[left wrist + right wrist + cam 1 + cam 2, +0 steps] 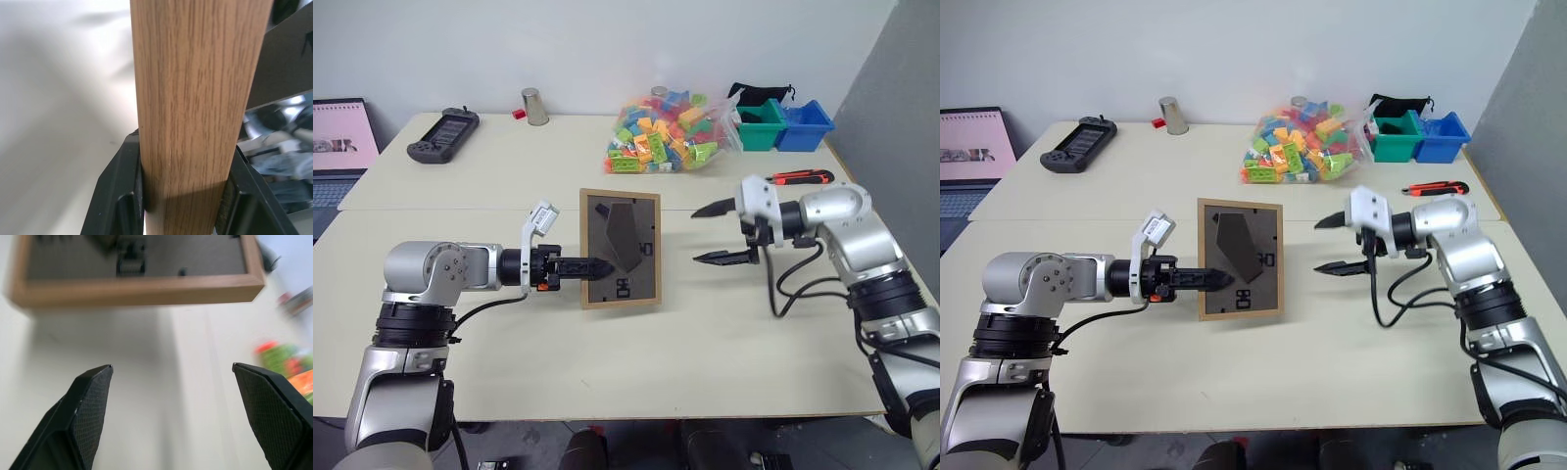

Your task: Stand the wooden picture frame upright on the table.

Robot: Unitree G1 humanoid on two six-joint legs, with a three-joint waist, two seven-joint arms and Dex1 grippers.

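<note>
We're pinching the picture frame [620,249] by its left edge w/ the left claw [590,266], holding it back-side toward us, above the table [636,362]. Right claw [717,233] is hanging spread wide just beside it, empty. Frame's looking stiff, light, prob glass-fronted, so we're thinking grab the wood rim, not the stand.

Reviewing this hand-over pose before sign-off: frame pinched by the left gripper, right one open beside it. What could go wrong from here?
1. The left gripper pinches only one side rail of the wooden picture frame; it could pivot or slip.
2. Its black stand looks folded flat, so the frame may topple once set down.
3. The open right gripper could knock the frame's free edge.
</note>
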